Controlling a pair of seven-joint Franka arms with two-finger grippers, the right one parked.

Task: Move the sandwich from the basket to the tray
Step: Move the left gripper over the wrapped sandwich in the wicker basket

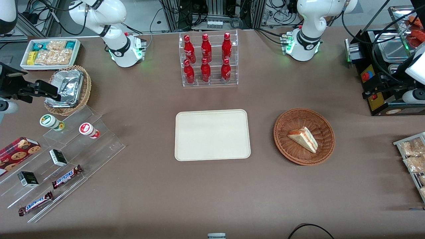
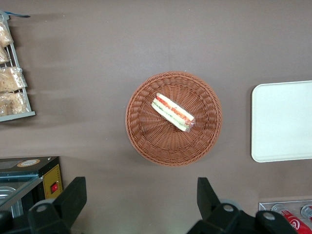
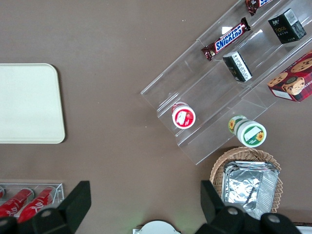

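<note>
The sandwich [image 1: 303,139] [image 2: 173,113], a pale wedge with red and green filling, lies in the middle of the round reddish-brown wicker basket [image 1: 289,119] [image 2: 141,131]. The cream tray [image 1: 212,134] [image 2: 282,122] sits bare beside the basket, toward the parked arm's end. My gripper [image 2: 141,187] [image 1: 372,91] hangs open high above the table, by the black control box toward the working arm's end. It is farther from the front camera than the basket. Nothing is between its fingers [image 2: 73,197], and it touches neither basket nor sandwich.
A clear rack of red bottles [image 1: 210,59] stands farther from the front camera than the tray. A black control box [image 1: 382,66] and a wire rack of bagged snacks [image 1: 413,159] lie toward the working arm's end. An acrylic stand with candy bars [image 1: 66,156] is toward the parked arm's end.
</note>
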